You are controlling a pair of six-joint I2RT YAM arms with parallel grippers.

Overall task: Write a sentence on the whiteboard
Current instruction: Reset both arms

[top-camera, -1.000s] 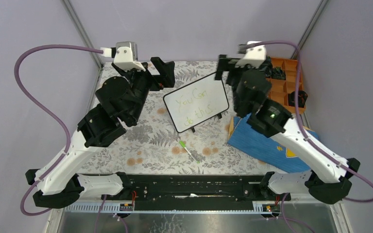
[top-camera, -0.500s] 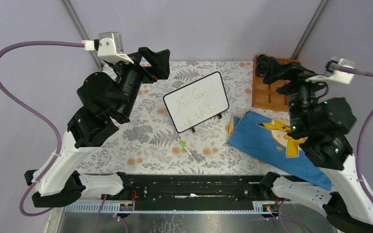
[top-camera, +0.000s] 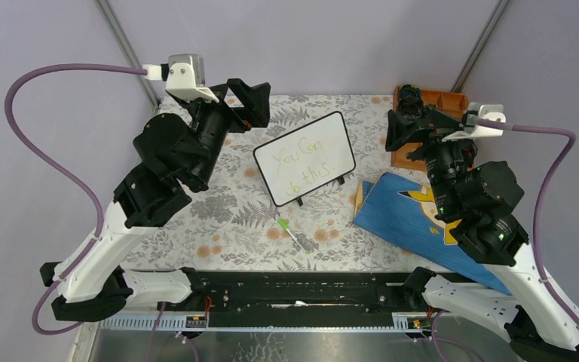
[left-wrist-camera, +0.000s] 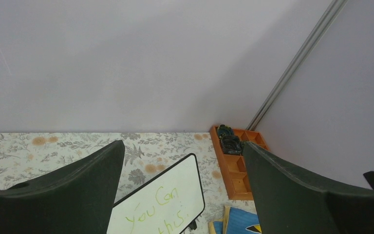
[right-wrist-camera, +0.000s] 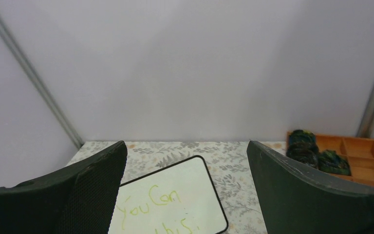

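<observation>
The whiteboard (top-camera: 304, 157) appears in every view, the marker (top-camera: 292, 234) only from above; left fingers (left-wrist-camera: 68, 190) and right fingers (right-wrist-camera: 316, 195) gape empty.

The top view looks steeply down from above and behind both arm bases, far enough off to take in the whole tabletop (top-camera: 234, 219). The left wrist view, raised high at the left, looks across and slightly down toward the far right corner, framed by the left pincer (left-wrist-camera: 182, 146). The right wrist view, raised high at the right, faces the back wall past the right pincer (right-wrist-camera: 186, 144). All three views share the whiteboard (top-camera: 304, 158) and the tray (top-camera: 445, 96).
</observation>
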